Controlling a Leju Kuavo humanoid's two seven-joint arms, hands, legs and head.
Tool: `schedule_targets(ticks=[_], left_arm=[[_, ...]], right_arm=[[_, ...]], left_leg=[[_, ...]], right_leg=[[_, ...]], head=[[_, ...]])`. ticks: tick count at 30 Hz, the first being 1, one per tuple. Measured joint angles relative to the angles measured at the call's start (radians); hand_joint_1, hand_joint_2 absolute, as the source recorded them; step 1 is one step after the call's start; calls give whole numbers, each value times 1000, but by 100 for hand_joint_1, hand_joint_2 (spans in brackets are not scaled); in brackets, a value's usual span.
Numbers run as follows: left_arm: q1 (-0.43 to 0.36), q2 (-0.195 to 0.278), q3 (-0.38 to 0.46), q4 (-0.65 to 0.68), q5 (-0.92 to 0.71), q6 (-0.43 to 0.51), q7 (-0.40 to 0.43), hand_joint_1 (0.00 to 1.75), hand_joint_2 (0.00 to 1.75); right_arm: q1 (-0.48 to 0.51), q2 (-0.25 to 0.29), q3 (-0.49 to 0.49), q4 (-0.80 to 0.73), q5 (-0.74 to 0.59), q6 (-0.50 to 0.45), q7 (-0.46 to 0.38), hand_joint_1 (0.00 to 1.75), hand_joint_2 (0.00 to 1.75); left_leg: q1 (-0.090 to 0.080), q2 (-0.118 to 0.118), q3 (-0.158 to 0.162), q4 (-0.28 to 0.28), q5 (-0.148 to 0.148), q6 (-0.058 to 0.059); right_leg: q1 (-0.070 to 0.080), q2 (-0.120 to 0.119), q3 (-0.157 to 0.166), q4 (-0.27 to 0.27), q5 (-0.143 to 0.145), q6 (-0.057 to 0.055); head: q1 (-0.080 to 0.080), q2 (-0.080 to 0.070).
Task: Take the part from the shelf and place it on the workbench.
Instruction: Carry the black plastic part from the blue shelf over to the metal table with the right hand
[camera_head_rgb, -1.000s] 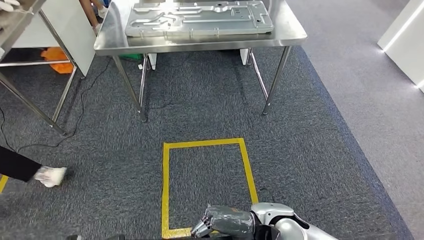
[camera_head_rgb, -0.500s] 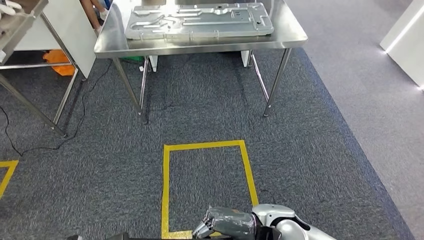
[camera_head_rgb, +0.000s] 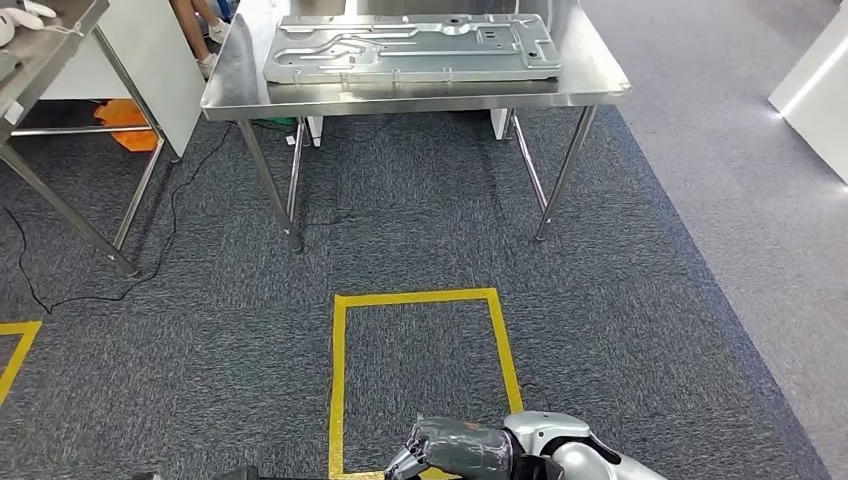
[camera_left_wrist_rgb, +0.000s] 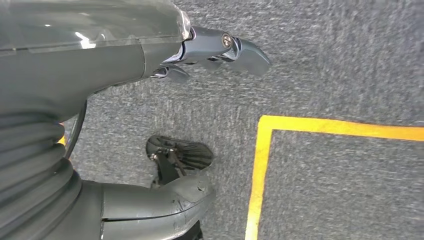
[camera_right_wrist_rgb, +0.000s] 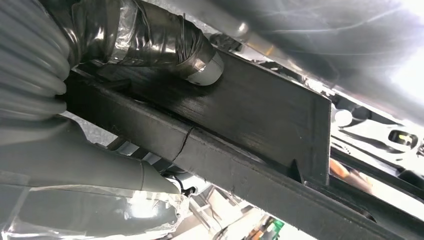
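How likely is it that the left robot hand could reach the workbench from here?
Unlikely: the left robot hand hangs over carpet, and floor with the yellow square lies between it and the workbench.

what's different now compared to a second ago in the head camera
The whole head view has shifted, so the camera moved, not the things: the steel table with its metal panel and the yellow floor square now sit slightly lower and to the right. A person's white-shoed foot at the left edge a second ago is gone. The right hand stays low in view, holding the black part.
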Motion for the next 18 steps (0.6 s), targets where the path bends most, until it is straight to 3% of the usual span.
schedule_targets(ticks=[3, 5, 8, 9, 10, 12, 14, 15, 18], left_arm=[[-1, 0, 0, 0, 0, 0, 0, 0, 175], [-2, 0, 0, 0, 0, 0, 0, 0, 175], [-1, 1, 0, 0, 0, 0, 0, 0, 175], [0, 2, 0, 0, 0, 0, 0, 0, 175], [2, 2, 0, 0, 0, 0, -1, 0, 175], [2, 2, 0, 0, 0, 0, -1, 0, 175], [1, 3, 0, 0, 0, 0, -2, 0, 175], [1, 3, 0, 0, 0, 0, -2, 0, 175], [2, 3, 0, 0, 0, 0, -3, 0, 175]], right_arm=[[0, -1, -3, -2, 0, 0, -1, 164, 175], [0, -1, -4, -4, 1, 0, -1, 164, 175], [0, -1, -4, -5, 1, 0, -1, 164, 175], [1, -1, -4, -5, 1, 0, -1, 164, 175], [2, -1, -4, -5, 1, 0, -1, 164, 175], [4, -1, -4, -6, 2, 0, -1, 164, 175], [4, -1, -4, -7, 2, 0, -1, 164, 175], [4, -1, -4, -7, 3, 0, -1, 164, 175], [4, -1, -5, -8, 3, 0, -1, 164, 175]], left_leg=[[2, 1, 4, -3, -6, -16], [3, 4, -10, 34, -30, -27], [10, 6, -108, 221, -108, -44], [13, 6, -139, 268, -117, -48], [15, 7, -153, 279, -104, -52], [19, 9, -118, 179, -23, -54], [18, 12, -61, 54, 32, -50], [16, 13, -47, 23, 37, -46], [13, 11, -40, 10, 28, -26]], right_leg=[[0, 0, 8, -18, -4, -8], [-7, -1, 23, -32, -4, -16], [-9, -5, 37, -37, -13, -26], [-9, -5, 41, -36, -17, -26], [-9, -5, 45, -36, -21, -24], [-11, -5, 60, -32, -34, -19], [-10, -4, 70, -27, -48, -8], [-9, -4, 71, -25, -53, -2], [-7, -4, 73, -26, -60, 13]], head=[[0, 0], [0, 0], [0, 0], [0, 0], [0, 0], [0, 0], [0, 0], [0, 0], [0, 0]])
